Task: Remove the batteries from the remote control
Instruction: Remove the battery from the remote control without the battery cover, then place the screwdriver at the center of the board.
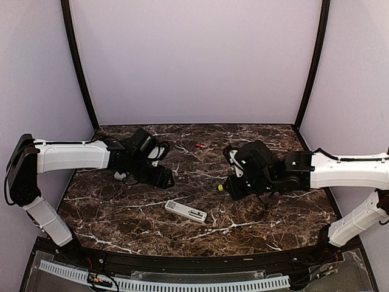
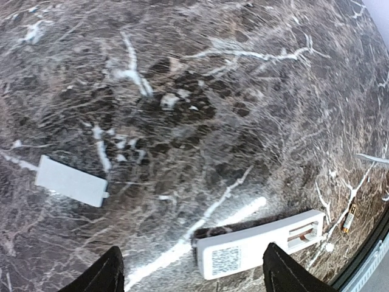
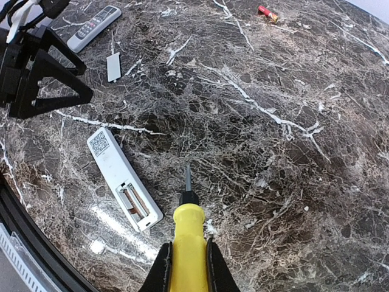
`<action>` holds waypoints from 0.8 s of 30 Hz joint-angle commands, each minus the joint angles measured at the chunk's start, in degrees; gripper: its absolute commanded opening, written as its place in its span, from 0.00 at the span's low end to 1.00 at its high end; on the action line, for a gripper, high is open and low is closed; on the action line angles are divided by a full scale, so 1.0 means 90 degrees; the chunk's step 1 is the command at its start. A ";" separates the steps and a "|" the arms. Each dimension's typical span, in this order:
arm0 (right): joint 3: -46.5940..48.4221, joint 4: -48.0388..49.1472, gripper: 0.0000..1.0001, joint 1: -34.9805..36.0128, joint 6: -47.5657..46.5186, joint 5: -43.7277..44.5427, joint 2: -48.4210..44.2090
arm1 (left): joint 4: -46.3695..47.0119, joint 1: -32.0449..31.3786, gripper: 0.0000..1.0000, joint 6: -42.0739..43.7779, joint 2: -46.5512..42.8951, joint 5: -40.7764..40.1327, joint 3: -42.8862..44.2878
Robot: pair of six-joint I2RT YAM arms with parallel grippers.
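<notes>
White slim plastic remote control (image 3: 109, 155) face-down mid-table, bay open, seemingly empty | reddish cylindrical battery (image 3: 266, 12) far back; slim dark-gold battery (image 2: 347, 219) just beside remote | left gripper (image 2: 191, 277) spread, empty | right gripper (image 3: 188, 267) clamped on yellow-handled screwdriver (image 3: 188, 225) | step: unloading probably done; next: verify bay.

Cover plate (image 2: 72, 180) lies on marble table (image 2: 213, 91), apart from yellow screwdriver (image 3: 189, 243).

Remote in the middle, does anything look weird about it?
Yes. The white remote lies face down with its battery slot open, a small cover plate lies apart from it, and a reddish battery lies loose far off.
</notes>
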 commanded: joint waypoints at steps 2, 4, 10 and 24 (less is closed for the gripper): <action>-0.0222 0.0537 0.00 -0.0269 0.0209 -0.0257 -0.0285 | -0.0739 0.0818 0.80 0.0492 -0.0411 -0.0053 0.0346; -0.0295 0.0670 0.00 -0.0374 0.0239 -0.0350 -0.0346 | -0.0937 0.1149 0.80 0.0745 -0.0389 -0.0184 0.0520; -0.0555 0.0988 0.00 -0.0776 0.0310 -0.0539 -0.0614 | -0.1167 0.2400 0.83 0.1130 -0.0152 -0.0238 0.0825; -0.1071 0.1648 0.00 -0.1610 0.0264 -0.1109 -0.0909 | -0.1194 0.3399 0.92 0.1472 0.1015 -0.0458 0.1238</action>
